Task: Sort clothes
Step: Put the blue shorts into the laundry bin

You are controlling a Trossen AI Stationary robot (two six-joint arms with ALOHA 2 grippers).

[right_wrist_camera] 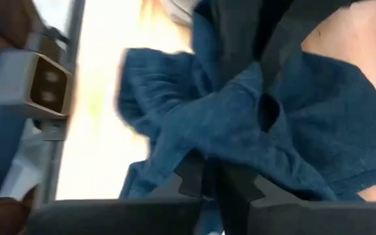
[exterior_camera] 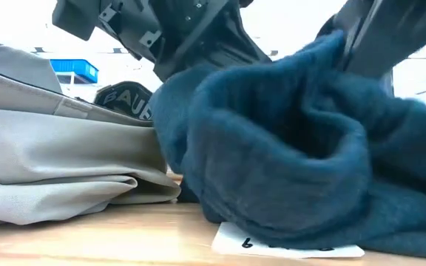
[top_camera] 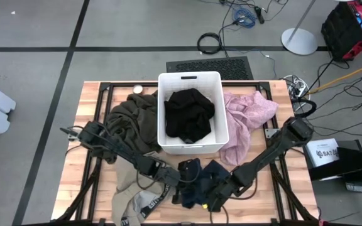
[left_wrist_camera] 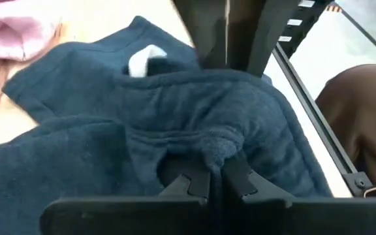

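Observation:
The navy-teal garment [top_camera: 200, 182] lies bunched near the table's front edge, its lower folds and white label [exterior_camera: 287, 240] on the wood. My left gripper [top_camera: 176, 177] is shut on its left part, my right gripper [top_camera: 217, 190] on its right part. A black garment [top_camera: 188, 113] lies inside the white bin [top_camera: 162, 94]. The olive garment [top_camera: 131, 119] lies left of the bin and the pale pink one [top_camera: 247, 119] to its right. The beige garment [top_camera: 137, 198], with its lettered waistband [exterior_camera: 128, 100], lies at the near left. My left gripper pinches a raised fold of the navy-teal cloth [left_wrist_camera: 217, 149] between its two shut fingers [left_wrist_camera: 191, 183], slanting down from the table's left. Several layers look gathered there. The rest of the garment spreads slack beyond the fingers. My right gripper pinches a bunched fold of the same garment [right_wrist_camera: 230, 140] between its shut fingers [right_wrist_camera: 194, 176], slanting down from the table's right. The cloth rises in a hump toward the fingers [exterior_camera: 331, 52], while its lower part rests on the table.
The bin stands at the table's middle, just beyond the grippers. A small round object [top_camera: 137, 89] lies at the far left of the bin. Bare wood shows at the table's near right corner [top_camera: 275, 201]. Cables and a red case lie on the floor beyond.

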